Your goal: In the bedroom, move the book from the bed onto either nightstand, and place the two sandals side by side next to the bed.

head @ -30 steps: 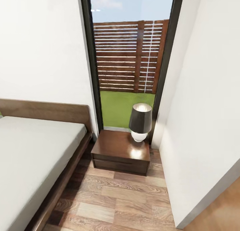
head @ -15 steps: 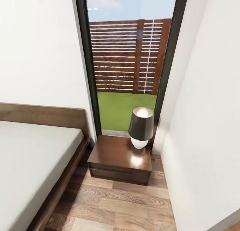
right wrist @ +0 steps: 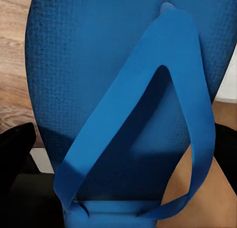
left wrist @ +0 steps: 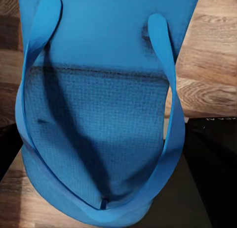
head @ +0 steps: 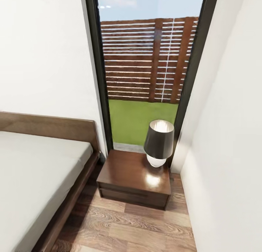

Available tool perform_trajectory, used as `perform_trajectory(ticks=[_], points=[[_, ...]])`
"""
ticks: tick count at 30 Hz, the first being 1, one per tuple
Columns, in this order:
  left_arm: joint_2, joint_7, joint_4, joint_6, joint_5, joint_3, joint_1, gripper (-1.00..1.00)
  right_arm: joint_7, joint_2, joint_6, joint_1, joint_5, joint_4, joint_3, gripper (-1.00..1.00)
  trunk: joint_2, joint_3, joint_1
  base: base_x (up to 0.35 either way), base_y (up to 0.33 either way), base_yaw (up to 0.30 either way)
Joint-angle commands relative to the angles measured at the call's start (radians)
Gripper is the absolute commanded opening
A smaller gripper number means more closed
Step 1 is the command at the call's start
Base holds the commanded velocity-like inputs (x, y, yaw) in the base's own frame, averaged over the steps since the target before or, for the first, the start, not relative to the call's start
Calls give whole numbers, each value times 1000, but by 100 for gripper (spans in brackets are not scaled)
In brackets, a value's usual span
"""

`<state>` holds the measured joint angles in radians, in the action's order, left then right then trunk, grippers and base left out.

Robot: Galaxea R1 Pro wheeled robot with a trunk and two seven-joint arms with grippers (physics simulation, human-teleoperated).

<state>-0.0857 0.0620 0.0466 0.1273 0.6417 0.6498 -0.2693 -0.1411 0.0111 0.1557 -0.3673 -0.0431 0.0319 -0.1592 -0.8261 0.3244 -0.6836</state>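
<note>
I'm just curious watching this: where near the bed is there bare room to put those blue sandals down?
The wood floor between the bed frame and the white wall, in front of the nightstand, is bare. The nightstand top is free on the bed side; the lamp crowds its far window corner.

Home bedroom, bed (head: 32, 172), nightstand (head: 133, 179) w/ lamp (head: 159, 142), wood floor (head: 138, 226)

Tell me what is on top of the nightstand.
On the nightstand stands one lamp, dark shade over a white rounded base, at the back corner nearest the window. The rest of the glossy top is bare. The spot under the lamp's base is covered.
</note>
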Motion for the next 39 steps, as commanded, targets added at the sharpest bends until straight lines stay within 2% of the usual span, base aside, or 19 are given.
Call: perform_trajectory(ticks=[1, 39], points=[[0, 4, -1, 5, 9, 8, -1, -100, -3, 1, 6, -1, -4, 3, -8, -100, -1, 2, 0, 38, 0, 122], [8, 3, -2, 15, 9, 8, -1, -100, -3, 4, 5, -1, -4, 3, -8, -100, -1, 48, 0, 3, 0, 133]])
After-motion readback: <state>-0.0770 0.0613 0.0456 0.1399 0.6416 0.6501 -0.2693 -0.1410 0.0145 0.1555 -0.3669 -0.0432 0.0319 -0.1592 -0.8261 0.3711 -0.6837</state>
